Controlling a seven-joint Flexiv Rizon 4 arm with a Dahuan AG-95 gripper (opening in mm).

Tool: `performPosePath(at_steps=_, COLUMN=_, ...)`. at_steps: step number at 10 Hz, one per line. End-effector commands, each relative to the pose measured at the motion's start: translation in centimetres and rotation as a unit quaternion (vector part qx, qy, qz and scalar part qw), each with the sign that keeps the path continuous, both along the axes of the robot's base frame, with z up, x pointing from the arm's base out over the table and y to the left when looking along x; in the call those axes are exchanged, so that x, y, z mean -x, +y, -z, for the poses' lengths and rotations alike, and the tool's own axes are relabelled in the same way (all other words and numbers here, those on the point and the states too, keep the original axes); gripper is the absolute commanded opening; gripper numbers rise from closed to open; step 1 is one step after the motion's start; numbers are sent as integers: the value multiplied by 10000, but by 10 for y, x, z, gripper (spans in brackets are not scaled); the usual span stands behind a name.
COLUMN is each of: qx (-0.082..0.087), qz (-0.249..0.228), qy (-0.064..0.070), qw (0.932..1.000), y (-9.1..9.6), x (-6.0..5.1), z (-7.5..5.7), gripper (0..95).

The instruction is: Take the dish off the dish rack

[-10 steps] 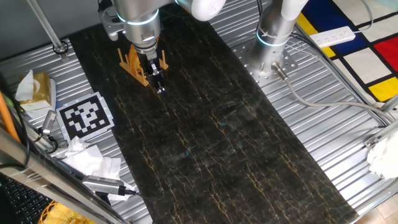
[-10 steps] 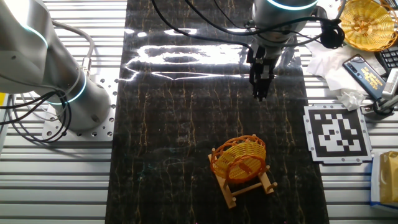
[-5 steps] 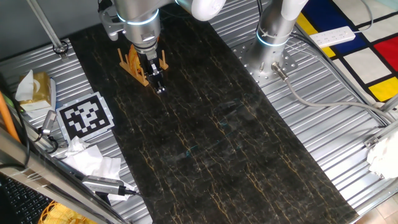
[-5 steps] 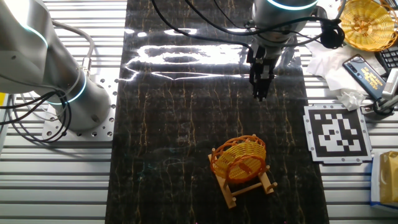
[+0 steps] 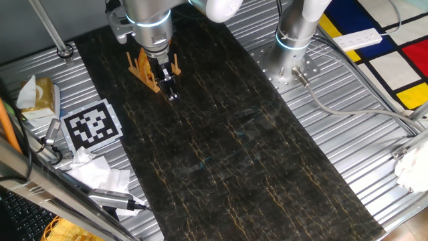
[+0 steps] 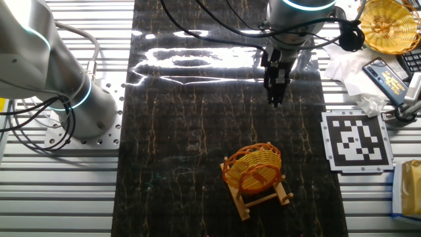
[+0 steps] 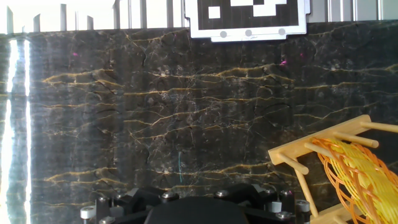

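Note:
The dish (image 6: 253,168) is a yellow-orange wicker oval that stands on edge in the dish rack (image 6: 265,195), a small wooden one near the front of the black mat. In one fixed view the rack (image 5: 142,72) is partly hidden behind my arm. In the hand view the dish (image 7: 364,177) and the rack's pegs (image 7: 311,151) sit at the lower right. My gripper (image 6: 275,99) hangs over the bare mat, well apart from the dish, fingers wide apart and empty. It also shows in one fixed view (image 5: 171,94). The fingertips show at the bottom edge of the hand view.
A black-and-white marker tag (image 6: 357,140) lies beside the mat. Another wicker basket (image 6: 388,23), a phone (image 6: 385,76) and crumpled tissue (image 6: 348,66) sit at the far corner. A second arm's base (image 6: 72,99) stands on the other side.

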State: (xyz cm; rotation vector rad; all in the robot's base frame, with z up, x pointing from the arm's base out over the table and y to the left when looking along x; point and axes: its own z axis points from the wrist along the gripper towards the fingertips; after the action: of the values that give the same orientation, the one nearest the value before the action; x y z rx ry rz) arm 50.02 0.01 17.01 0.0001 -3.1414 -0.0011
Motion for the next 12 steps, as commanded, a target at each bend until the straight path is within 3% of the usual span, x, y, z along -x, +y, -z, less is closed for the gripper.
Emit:
performPosePath(at_steps=1, qx=4, qz=0, qy=-1, qw=10000, y=0, x=0, z=0, gripper=950)
performPosePath(at_steps=2, qx=232, qz=-371, qy=-179, qw=9989, y=0, x=0, z=0, gripper=0)
performPosePath(at_steps=10, qx=246, qz=-390, qy=-138, qw=9988, y=0, x=0, z=0, gripper=0)
performPosePath(at_steps=12, qx=388, qz=-450, qy=-104, qw=9982, y=0, x=5, z=2, gripper=0)
